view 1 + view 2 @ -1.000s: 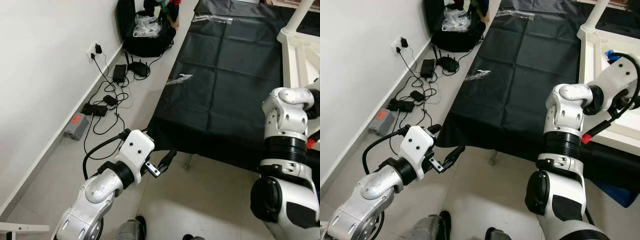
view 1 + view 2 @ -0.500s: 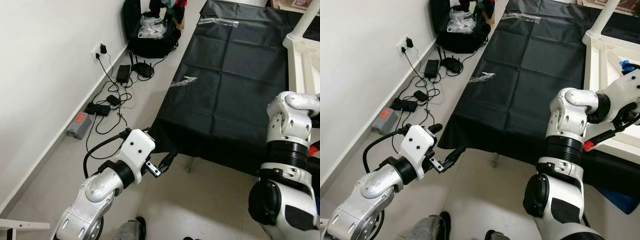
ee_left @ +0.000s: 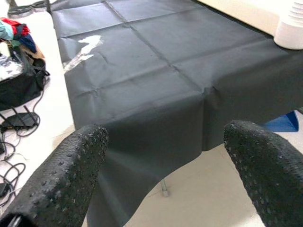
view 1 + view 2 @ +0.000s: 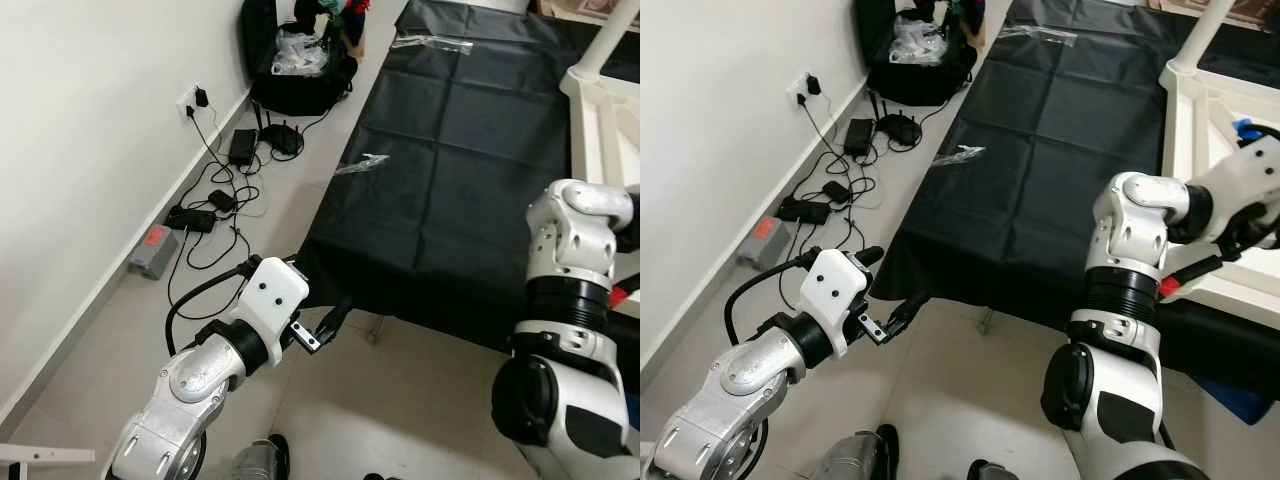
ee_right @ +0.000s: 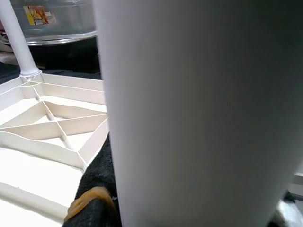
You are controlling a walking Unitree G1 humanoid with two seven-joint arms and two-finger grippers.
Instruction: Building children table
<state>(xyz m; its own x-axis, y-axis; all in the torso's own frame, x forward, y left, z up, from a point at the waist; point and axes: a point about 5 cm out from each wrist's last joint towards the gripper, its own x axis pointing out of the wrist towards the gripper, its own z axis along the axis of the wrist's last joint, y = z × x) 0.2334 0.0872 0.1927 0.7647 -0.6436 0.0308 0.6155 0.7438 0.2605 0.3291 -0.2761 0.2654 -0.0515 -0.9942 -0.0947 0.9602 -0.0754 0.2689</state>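
Overturned tabletop lies rib-side up on the black-draped worktop, exposing its leg sockets. Right gripper clamps a white leg, presumably for seating; its fingertips are hidden. Left gripper hovers spread and empty by the worktop's edge.

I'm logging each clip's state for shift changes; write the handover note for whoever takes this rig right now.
Left gripper: open, empty, held off the near corner of the black-covered table.
Right gripper: out at the upturned white tabletop; its wrist view has a thick white leg pressed close against a finger, grip not confirmable.
Done: one leg stands upright in the tabletop's far corner.
Left: seat the leg at the right gripper; remaining legs can't be judged.
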